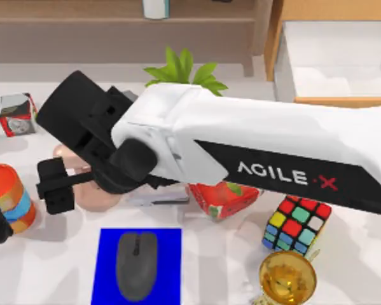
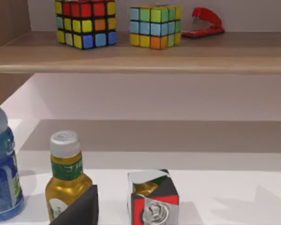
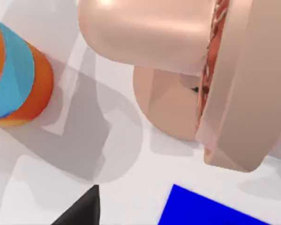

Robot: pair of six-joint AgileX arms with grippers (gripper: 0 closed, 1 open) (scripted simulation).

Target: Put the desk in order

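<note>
1. Right arm (image 1: 260, 152), nearest the overhead camera, reaches across the desk (image 1: 209, 267) from the right toward the left side.
2. The desk, a white top, spans the whole scene, with a wood shelf (image 2: 140, 54) at the back and an open white drawer (image 1: 333, 63) at back right.
3. Right gripper (image 1: 56, 184) sits at a peach-coloured object (image 3: 178, 70) on the left; whether its fingers are closed on it, I cannot tell.
4. Blue mat (image 1: 107, 267) carries a grey mouse (image 1: 137, 264).
5. The shelf holds two cubes (image 2: 85, 23) and a red stapler (image 2: 203, 23).
6. Left gripper (image 2: 77, 211) is near a yellow bottle (image 2: 65, 183); its opening is hidden.
7. An orange-and-blue cup (image 1: 12, 197) stands at the far left.
</note>
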